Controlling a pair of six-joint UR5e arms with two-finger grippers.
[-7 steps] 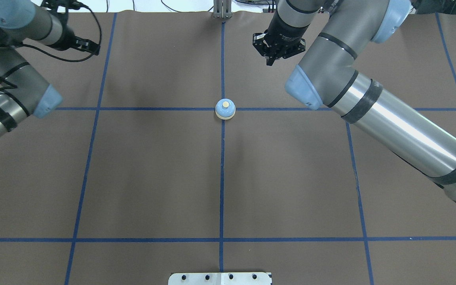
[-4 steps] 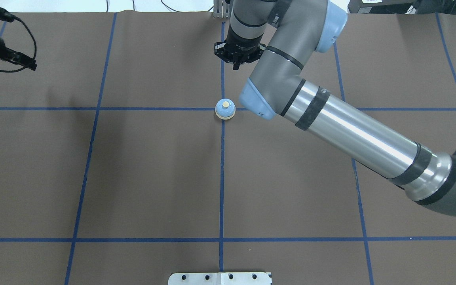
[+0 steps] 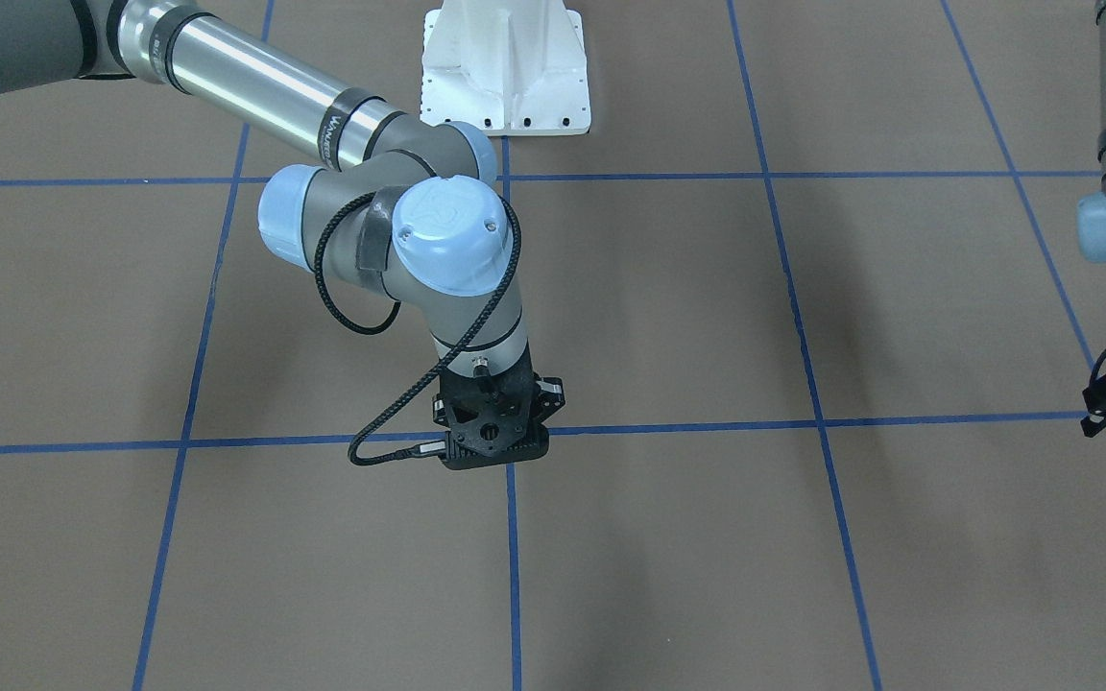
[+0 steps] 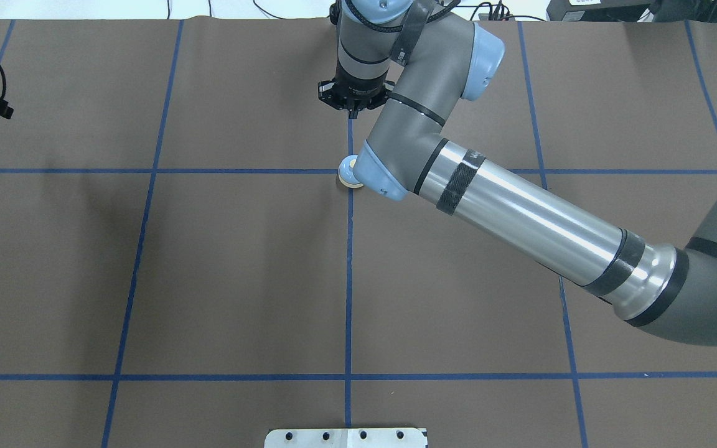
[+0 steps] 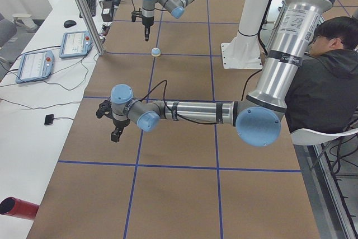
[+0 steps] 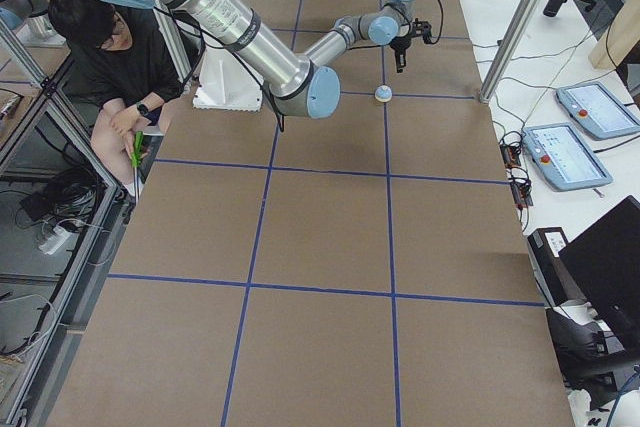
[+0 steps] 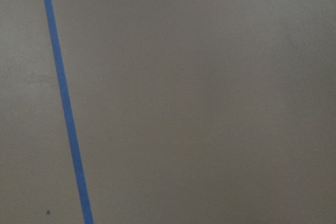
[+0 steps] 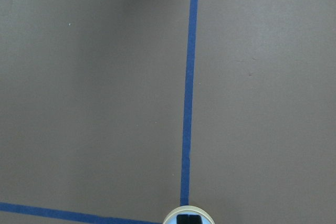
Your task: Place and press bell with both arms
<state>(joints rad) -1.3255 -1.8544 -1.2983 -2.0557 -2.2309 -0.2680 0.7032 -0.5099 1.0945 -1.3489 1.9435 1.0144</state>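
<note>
The light-blue bell stands on the brown mat where two blue tape lines cross. In the overhead view only its left edge shows behind my right arm's elbow cap. It also shows in the exterior right view. My right gripper hangs straight above it with its fingers together and empty. In the front-facing view this gripper hides the bell. The right wrist view shows the bell's top at the bottom edge. My left gripper is far off at the table's left; I cannot tell its state.
The white pedestal stands at the robot's side of the table. A seated person is beside it. Control tablets lie on the side table beyond the far edge. A red cylinder lies near the mat's corner.
My right arm has swung left and brought its gripper from right of the centre line to above the bell. My left arm has drawn back leftward, almost out of the overhead view. The bell has not moved.
</note>
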